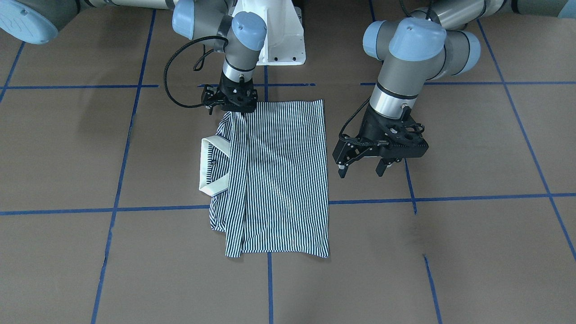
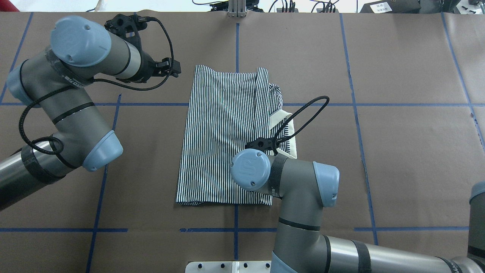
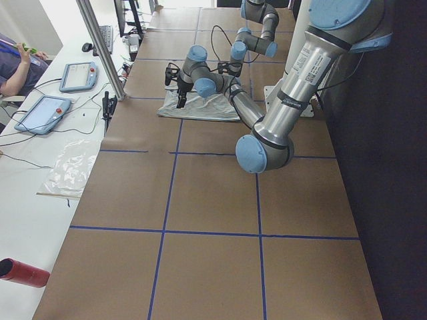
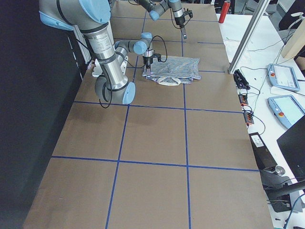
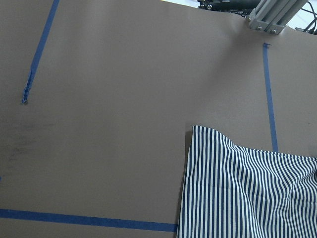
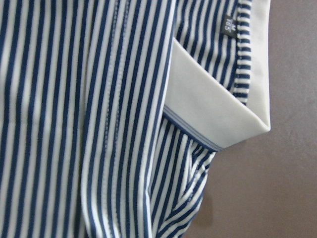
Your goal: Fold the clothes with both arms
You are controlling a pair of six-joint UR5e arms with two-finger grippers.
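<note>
Left gripper (image 1: 361,172): fingers apart, empty. It hangs above the table (image 1: 472,252), just beside the polo shirt (image 1: 279,180), off its plain long edge and not touching it.

Right gripper (image 1: 234,109): down at the shirt's corner on the collar side, at the end nearest the robot. Its fingers are apart.

Shirt: flat on the table between the two grippers, folded to a long rectangle with the stripes running lengthwise. The cream collar (image 1: 213,164) juts from the long edge opposite the left gripper. A blue tape line (image 1: 157,209) runs under the shirt.
</note>
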